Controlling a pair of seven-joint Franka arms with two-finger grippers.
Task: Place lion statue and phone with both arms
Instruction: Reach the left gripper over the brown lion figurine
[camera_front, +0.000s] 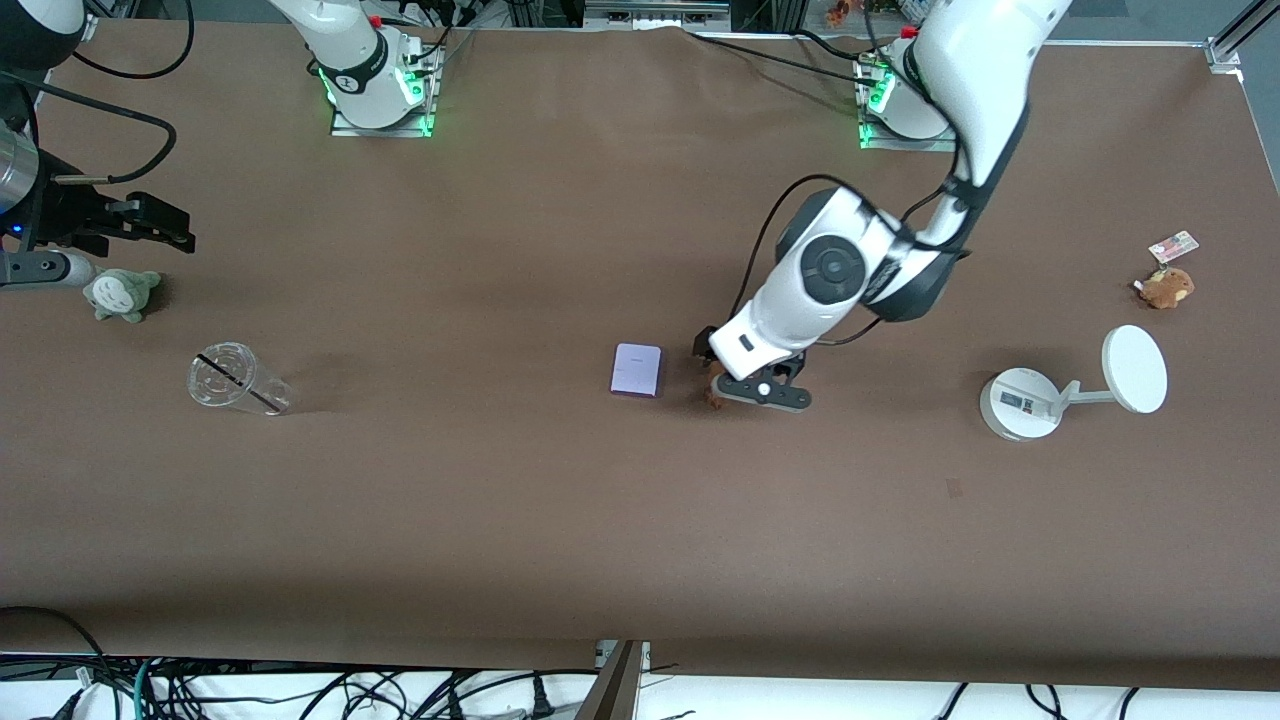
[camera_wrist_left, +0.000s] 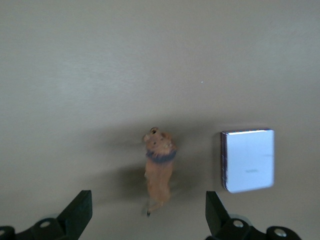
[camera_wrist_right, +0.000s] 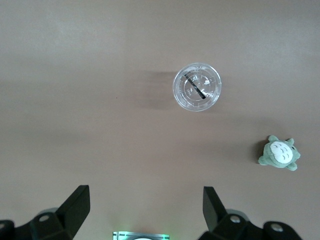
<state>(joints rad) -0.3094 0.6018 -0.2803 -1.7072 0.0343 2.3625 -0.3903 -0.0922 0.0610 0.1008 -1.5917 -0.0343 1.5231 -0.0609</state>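
Note:
The lion statue (camera_wrist_left: 160, 169), a tiny orange-brown figurine, lies on the brown table beside the pale lavender phone (camera_wrist_left: 248, 160). In the front view the phone (camera_front: 637, 369) lies flat mid-table and the lion (camera_front: 713, 399) peeks out from under the left hand, on the side toward the right arm's end. My left gripper (camera_wrist_left: 147, 217) is open just above the lion, a finger on each side of its tail end, touching nothing; in the front view it (camera_front: 735, 385) is low over the table. My right gripper (camera_wrist_right: 145, 210) is open and empty, held high over the right arm's end of the table (camera_front: 150, 225).
A clear plastic cup (camera_front: 235, 380) and a grey-green plush (camera_front: 120, 293) sit at the right arm's end. A white round-based stand with a disc (camera_front: 1030, 402), a small orange-brown teddy toy (camera_front: 1165, 287) and a card (camera_front: 1173, 245) sit at the left arm's end.

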